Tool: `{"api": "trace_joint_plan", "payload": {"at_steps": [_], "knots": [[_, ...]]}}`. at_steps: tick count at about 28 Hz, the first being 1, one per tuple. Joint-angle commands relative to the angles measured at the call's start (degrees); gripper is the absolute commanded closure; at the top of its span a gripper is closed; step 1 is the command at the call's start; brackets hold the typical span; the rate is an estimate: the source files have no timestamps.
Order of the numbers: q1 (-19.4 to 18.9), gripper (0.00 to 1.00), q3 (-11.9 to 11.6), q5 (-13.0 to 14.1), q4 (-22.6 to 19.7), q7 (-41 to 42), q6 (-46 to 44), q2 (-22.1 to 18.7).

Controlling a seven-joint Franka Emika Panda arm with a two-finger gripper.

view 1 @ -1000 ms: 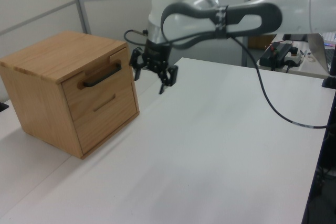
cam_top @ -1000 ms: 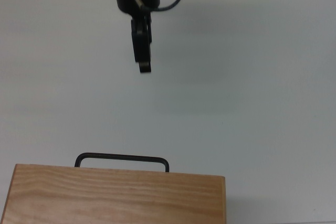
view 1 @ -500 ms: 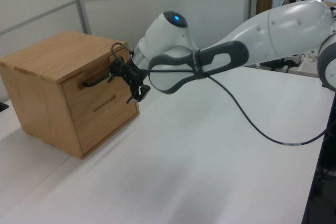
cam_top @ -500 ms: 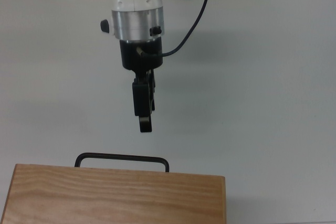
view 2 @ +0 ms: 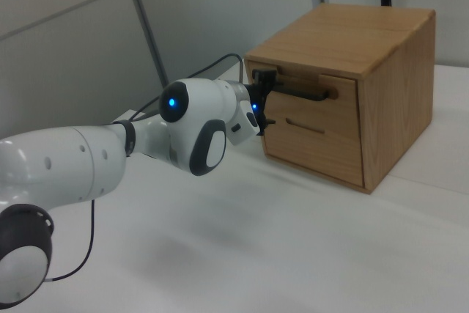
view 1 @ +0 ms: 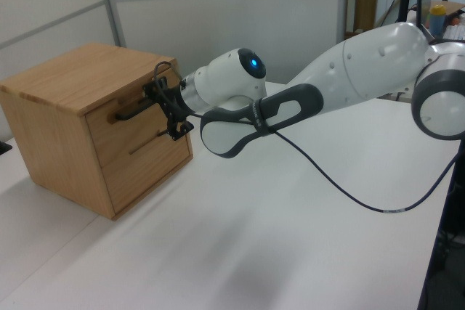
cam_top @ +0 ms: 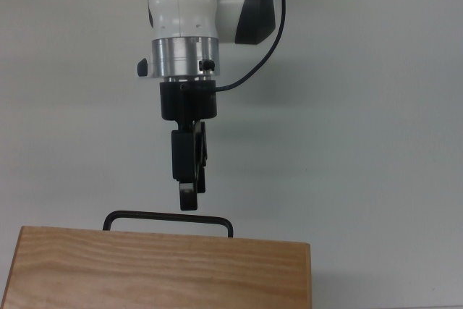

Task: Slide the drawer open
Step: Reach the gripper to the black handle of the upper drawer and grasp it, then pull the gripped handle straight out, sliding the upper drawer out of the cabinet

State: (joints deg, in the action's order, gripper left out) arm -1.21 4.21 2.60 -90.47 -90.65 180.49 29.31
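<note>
The drawer (view 1: 138, 130) is the upper one in a light-wood cabinet (view 1: 69, 78) and sits flush with the cabinet front. Its thin black bar handle (view 1: 133, 112) sticks out toward the arm. In the top view only the handle (cam_top: 155, 215) shows, just past the cabinet top (cam_top: 159, 269). My gripper (cam_top: 188, 204) points straight at the bar, its tips just short of it. Seen in the left view, the gripper (view 1: 166, 107) is open at the handle's right end, one finger above the bar's level and one below. The right view has the gripper (view 2: 262, 99) at the handle (view 2: 300, 93).
A second drawer front with a slim slot (view 1: 145, 143) lies below the handled one. The cabinet stands on a white table (view 1: 290, 208). A black cable (view 1: 341, 186) hangs from the arm in a loop above the tabletop. Grey wall panels rise behind the cabinet.
The gripper has travelled across the table toward the cabinet, from well clear of it to right at the drawer handle. The drawer has not moved.
</note>
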Motion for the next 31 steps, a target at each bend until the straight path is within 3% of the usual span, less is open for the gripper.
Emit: {"api": "trace_joint_plan", "payload": {"at_steps": [1, 5, 13, 14, 18, 23, 24, 31], "knots": [[-0.63, 0.02, -0.87, 2.24, 3.72, -0.67, 4.52, 2.94], [-0.72, 0.04, -0.95, 2.59, 6.71, -0.58, 5.40, 4.26], [-1.07, 0.04, -1.74, 2.85, 6.89, -0.40, 5.40, 4.26], [-1.07, 0.16, -1.74, 2.85, 6.89, -0.32, 5.40, 4.26], [-1.07, 0.43, -1.74, 2.85, 6.80, -0.14, 5.40, 4.26], [-1.07, 0.96, -1.74, 2.77, 6.80, -0.05, 5.40, 4.26], [-0.99, 1.00, -1.74, 2.76, 6.80, -0.05, 5.31, 4.26], [-0.99, 1.00, -1.66, 3.20, 6.45, -0.14, 5.31, 4.26]]}}
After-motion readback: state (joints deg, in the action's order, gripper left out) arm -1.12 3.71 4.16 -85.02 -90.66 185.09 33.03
